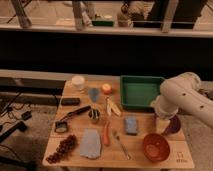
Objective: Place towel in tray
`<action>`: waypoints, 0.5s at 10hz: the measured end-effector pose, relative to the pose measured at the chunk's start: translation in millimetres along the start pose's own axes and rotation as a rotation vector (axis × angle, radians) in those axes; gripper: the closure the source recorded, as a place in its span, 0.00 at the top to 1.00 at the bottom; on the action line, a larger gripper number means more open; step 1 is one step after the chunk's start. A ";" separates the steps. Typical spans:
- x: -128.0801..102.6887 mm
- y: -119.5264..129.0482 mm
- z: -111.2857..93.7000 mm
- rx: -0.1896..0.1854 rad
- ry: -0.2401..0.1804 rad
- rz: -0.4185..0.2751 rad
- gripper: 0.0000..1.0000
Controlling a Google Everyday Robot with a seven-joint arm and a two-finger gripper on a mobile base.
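The towel (90, 144) is a light grey-blue cloth lying flat near the table's front edge, left of centre. The dark green tray (141, 92) sits at the back right of the table and holds nothing that I can see. My white arm (186, 97) reaches in from the right. Its gripper (163, 121) hangs just in front of the tray's front right corner, over a purple bowl (174, 126). The gripper is far to the right of the towel and apart from it.
The wooden table (52, 140) carries a red bowl (155, 146), a blue sponge (131, 125), a carrot (106, 134), a fork (121, 145), grapes (62, 149), a banana (112, 106), an orange (106, 88), a blue-grey cup-like item (94, 93) and a white cup (77, 82). Cables lie on the floor at the left.
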 end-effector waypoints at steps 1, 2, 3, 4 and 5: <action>-21.6 3.4 2.3 -0.001 -0.009 -0.036 0.80; -49.5 7.3 5.1 -0.004 -0.021 -0.087 0.80; -67.3 10.4 6.5 -0.006 -0.030 -0.123 0.80; -90.4 16.9 8.5 -0.010 -0.045 -0.171 0.80; -112.8 24.8 10.1 -0.012 -0.067 -0.222 0.80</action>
